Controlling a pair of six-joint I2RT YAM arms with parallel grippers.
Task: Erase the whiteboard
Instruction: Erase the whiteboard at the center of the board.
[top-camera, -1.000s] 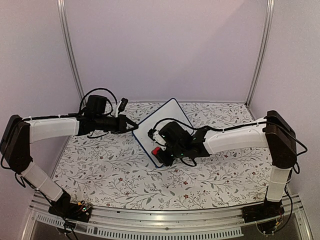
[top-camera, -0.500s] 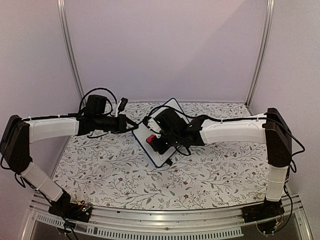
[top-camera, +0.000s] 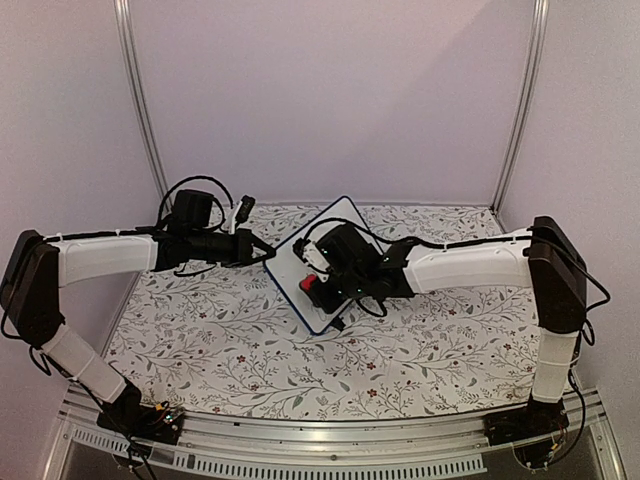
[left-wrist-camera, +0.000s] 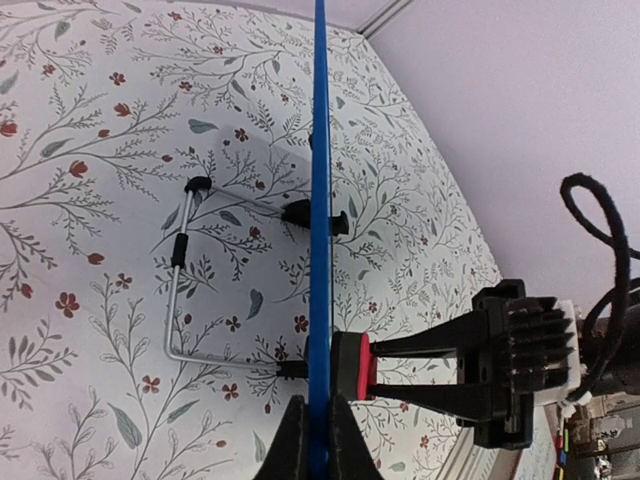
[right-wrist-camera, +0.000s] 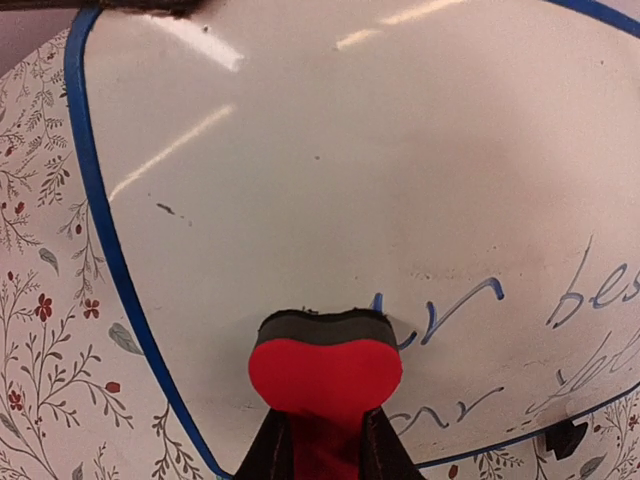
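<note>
Seen from above, the whiteboard (top-camera: 292, 262) is propped on the table (top-camera: 200, 340), with its left edge pinched between the jaws of the left gripper (top-camera: 264, 257). The right gripper (top-camera: 316, 290) clamps a red eraser (top-camera: 311, 283) between its jaws, against the board face. Left wrist view: the board runs edge-on straight out from between the closed jaws, with the wire stand (left-wrist-camera: 175, 290) to their left and the eraser to their right, touching the board. Right wrist view: the eraser sits just beyond the jaw tips on the board, and blue writing (right-wrist-camera: 590, 290) lies to their right.
</note>
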